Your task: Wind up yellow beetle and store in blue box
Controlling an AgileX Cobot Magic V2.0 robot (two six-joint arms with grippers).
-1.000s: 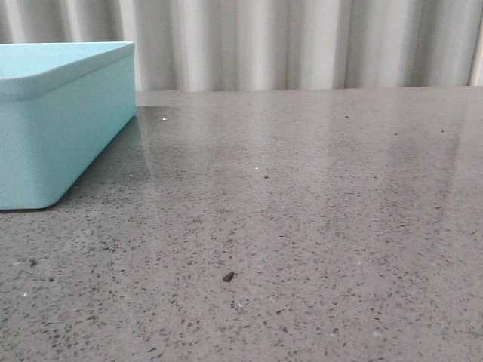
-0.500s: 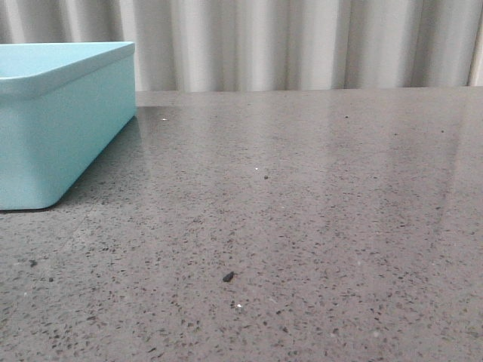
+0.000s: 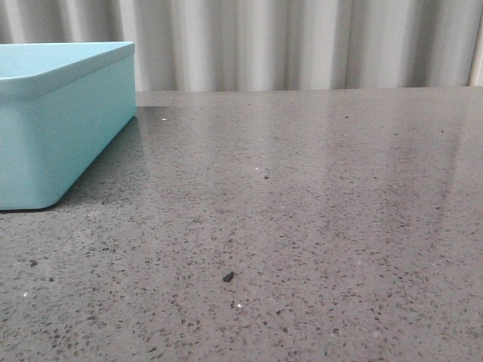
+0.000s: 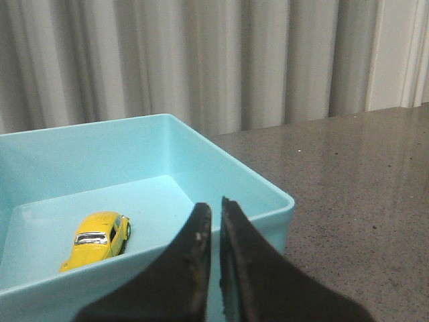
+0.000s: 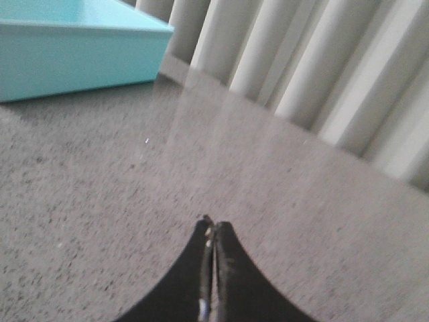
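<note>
My left gripper (image 4: 215, 209) hung in the air with its two dark fingers (image 4: 196, 245) drawn almost together, only a thin slit left between the tips, and nothing was caught in that slit. The fingertips looked scuffed and worn along their inner edges. My right gripper (image 5: 212, 226) was pressed fully closed, its fingers (image 5: 226, 258) meeting along a single seam from tip downward, empty as well. It hovered above the surface, touching nothing. Neither of my arms nor either gripper showed in the front view; only the wrist views caught my fingers.
</note>
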